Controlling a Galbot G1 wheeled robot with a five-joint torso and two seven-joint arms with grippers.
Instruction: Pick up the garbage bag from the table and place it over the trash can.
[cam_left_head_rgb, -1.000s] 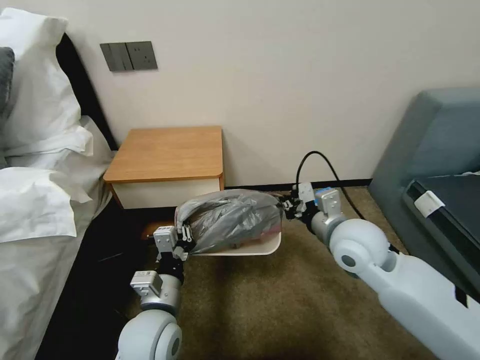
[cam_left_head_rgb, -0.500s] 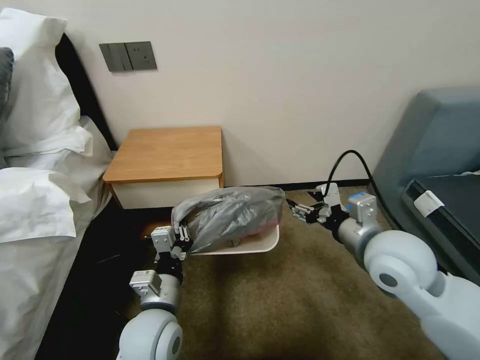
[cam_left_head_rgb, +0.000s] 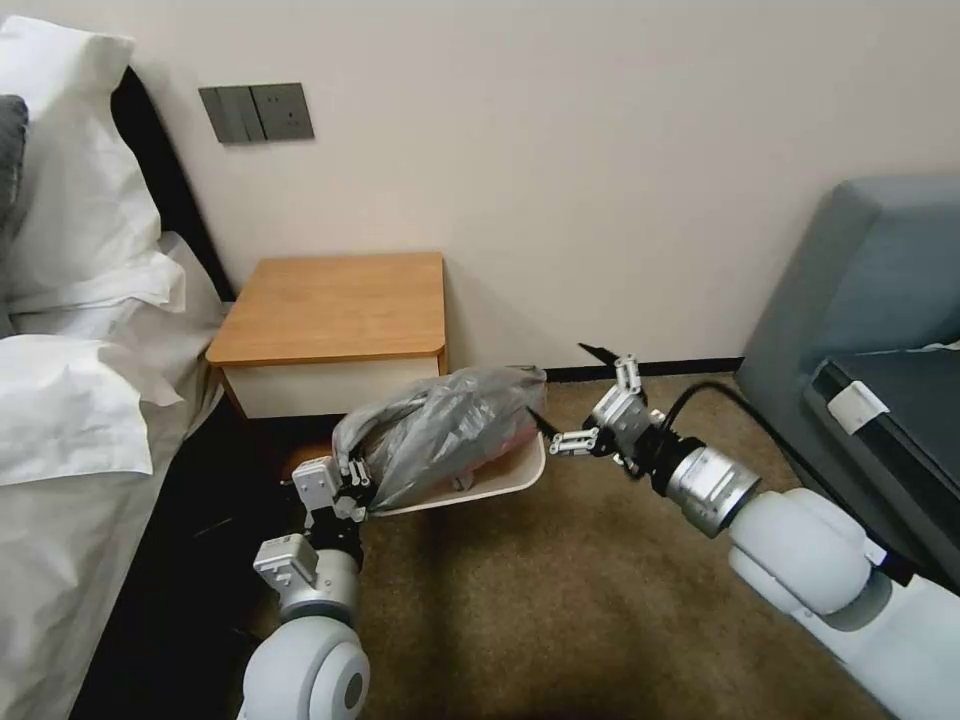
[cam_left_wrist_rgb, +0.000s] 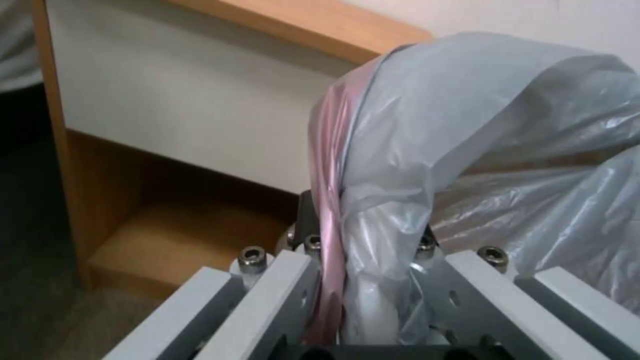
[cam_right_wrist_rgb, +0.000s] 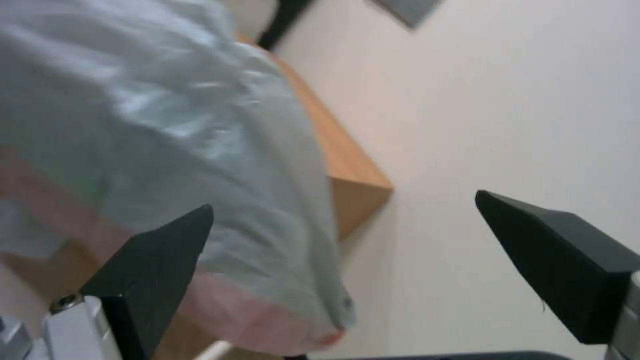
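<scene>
Counted on the floor side: one garbage bag (cam_left_head_rgb: 440, 425), one trash can (cam_left_head_rgb: 500, 478), one table (cam_left_head_rgb: 335, 305) and two grippers, the left gripper (cam_left_head_rgb: 352, 482) and the right gripper (cam_left_head_rgb: 566, 395). Counted elsewhere: one grey sofa (cam_left_head_rgb: 860, 300), one black cable (cam_left_head_rgb: 740, 405) and one grey wall plate (cam_left_head_rgb: 256, 112) split into two squares. On the bed, at least one white pillow (cam_left_head_rgb: 80, 200), though the exact number cannot be told from the overlapping folds.
</scene>
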